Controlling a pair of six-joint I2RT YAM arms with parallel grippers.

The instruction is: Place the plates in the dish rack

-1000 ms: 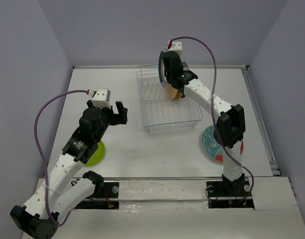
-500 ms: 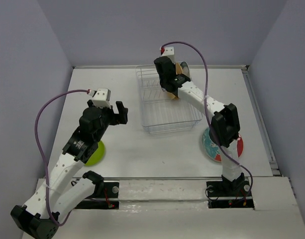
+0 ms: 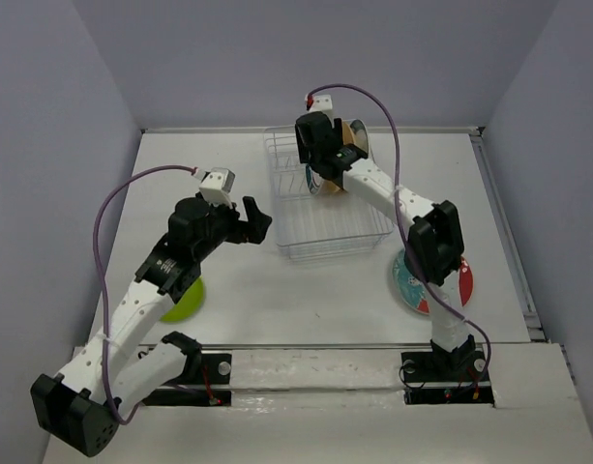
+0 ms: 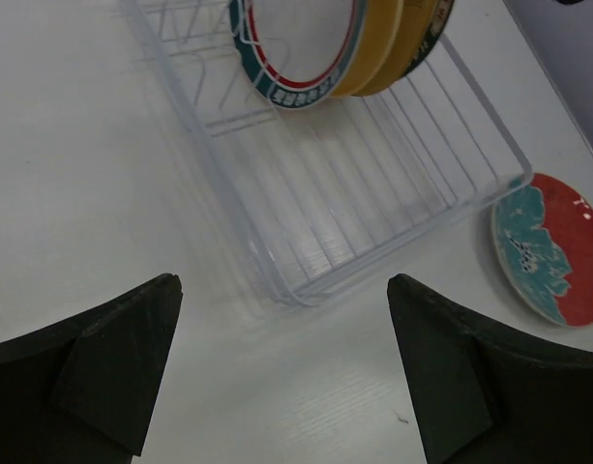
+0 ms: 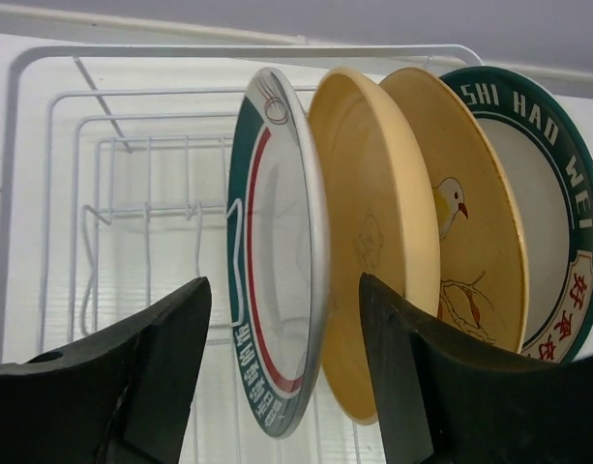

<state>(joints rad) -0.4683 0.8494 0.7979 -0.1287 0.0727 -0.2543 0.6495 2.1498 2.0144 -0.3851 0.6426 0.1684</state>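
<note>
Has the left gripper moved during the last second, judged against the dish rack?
Yes. In the top view the left gripper has shifted to the right, closer to the near-left corner of the dish rack, which has stayed in place.

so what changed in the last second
The right gripper lowered the teal-rimmed plate into the rack and let go, jaws open around it. The left gripper, open and empty, swung right toward the rack. The green plate and floral plate stayed on the table.

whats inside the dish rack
Four upright plates in the dish rack: teal-red rimmed plate, orange-tan plate, cream bird plate, dark-rimmed plate. Each covers much of the next one's face.
</note>
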